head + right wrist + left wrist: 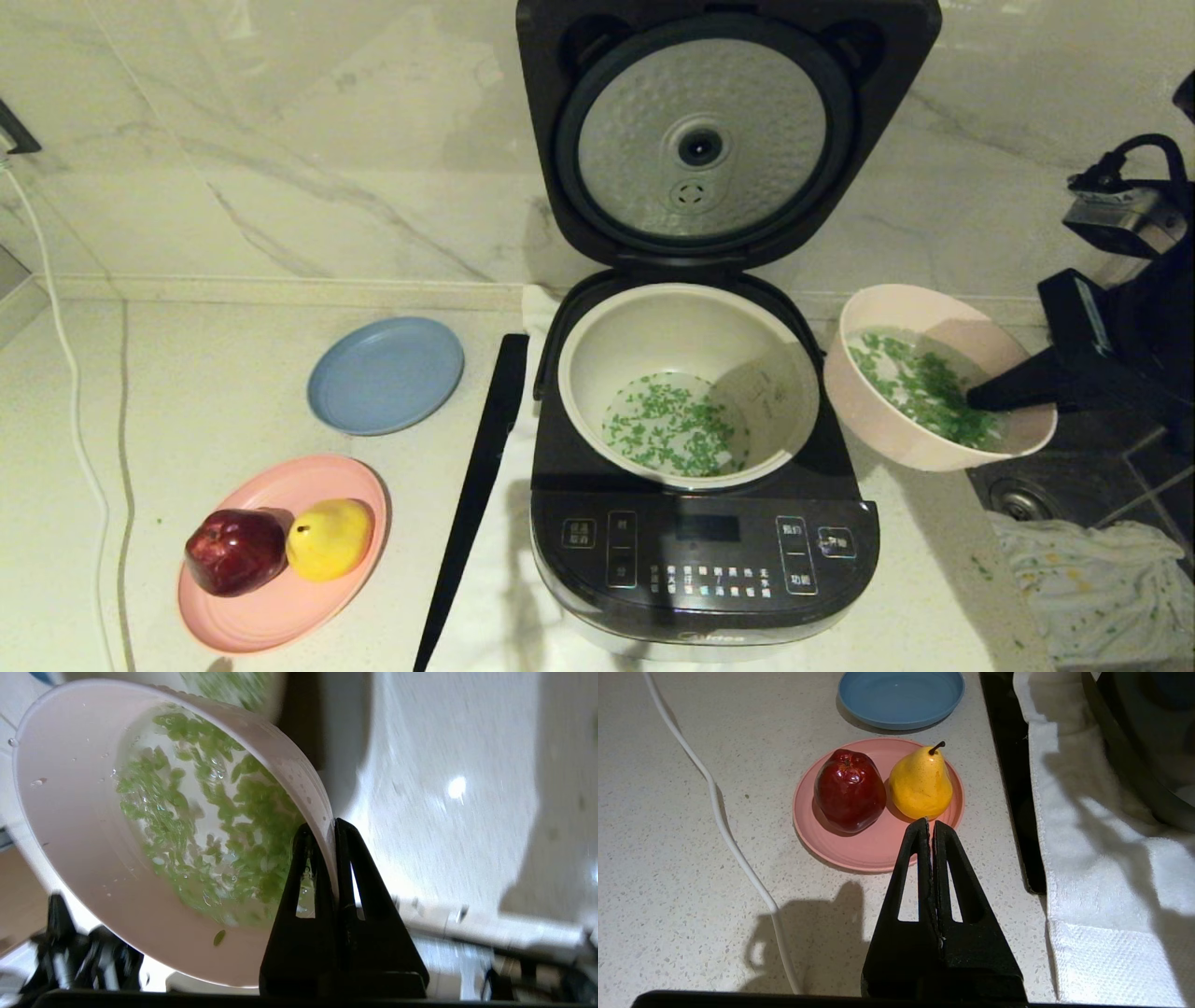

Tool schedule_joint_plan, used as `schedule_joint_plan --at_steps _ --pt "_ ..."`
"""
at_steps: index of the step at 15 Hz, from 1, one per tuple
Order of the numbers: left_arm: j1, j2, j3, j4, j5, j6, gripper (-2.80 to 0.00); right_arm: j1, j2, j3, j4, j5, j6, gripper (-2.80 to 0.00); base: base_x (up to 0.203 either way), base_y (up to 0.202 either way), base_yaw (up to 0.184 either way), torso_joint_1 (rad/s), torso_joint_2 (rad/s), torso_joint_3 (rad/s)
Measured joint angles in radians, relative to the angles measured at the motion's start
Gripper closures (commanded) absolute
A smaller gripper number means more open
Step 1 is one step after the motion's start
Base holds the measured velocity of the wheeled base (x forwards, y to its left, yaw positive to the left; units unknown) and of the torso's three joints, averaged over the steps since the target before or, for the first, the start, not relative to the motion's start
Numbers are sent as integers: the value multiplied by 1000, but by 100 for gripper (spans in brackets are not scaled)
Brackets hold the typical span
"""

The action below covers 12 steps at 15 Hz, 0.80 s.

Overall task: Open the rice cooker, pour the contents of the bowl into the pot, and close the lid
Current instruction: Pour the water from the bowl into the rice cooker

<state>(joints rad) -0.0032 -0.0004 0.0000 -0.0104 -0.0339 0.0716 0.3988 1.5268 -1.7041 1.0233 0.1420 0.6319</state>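
The dark grey rice cooker (705, 551) stands in the middle of the counter with its lid (714, 131) raised upright, silver dimpled disc facing me. Green bits and white grains lie on the floor of the cream-white pot (780, 345). Just right of the cooker hangs the pale pink bowl (887, 439), tilted toward the pot, with my right gripper (980, 397) shut on its rim. Contents (205, 826) still cling to the bowl's (70, 826) inside, and the right gripper (332, 828) pinches the wall from both sides. My left gripper (930, 823) is shut and empty, low above the counter near the pink plate.
A pink plate (271, 611) with a red apple (233, 551) and a yellow pear (329, 539) lies front left, a blue plate (386, 374) behind it. A white cable (70, 392) runs along the left. A sink with a speckled cloth (1092, 583) is at the right.
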Motion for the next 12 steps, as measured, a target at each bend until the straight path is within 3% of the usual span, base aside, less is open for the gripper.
schedule_joint_plan --at_steps 6,12 --pt "0 0 0 0 0 0 0 196 122 -138 -120 -218 68 0 0 0 0 0 0 0" --pt "0 0 0 0 0 0 0 286 258 -223 -264 -397 88 0 0 0 0 0 0 0"
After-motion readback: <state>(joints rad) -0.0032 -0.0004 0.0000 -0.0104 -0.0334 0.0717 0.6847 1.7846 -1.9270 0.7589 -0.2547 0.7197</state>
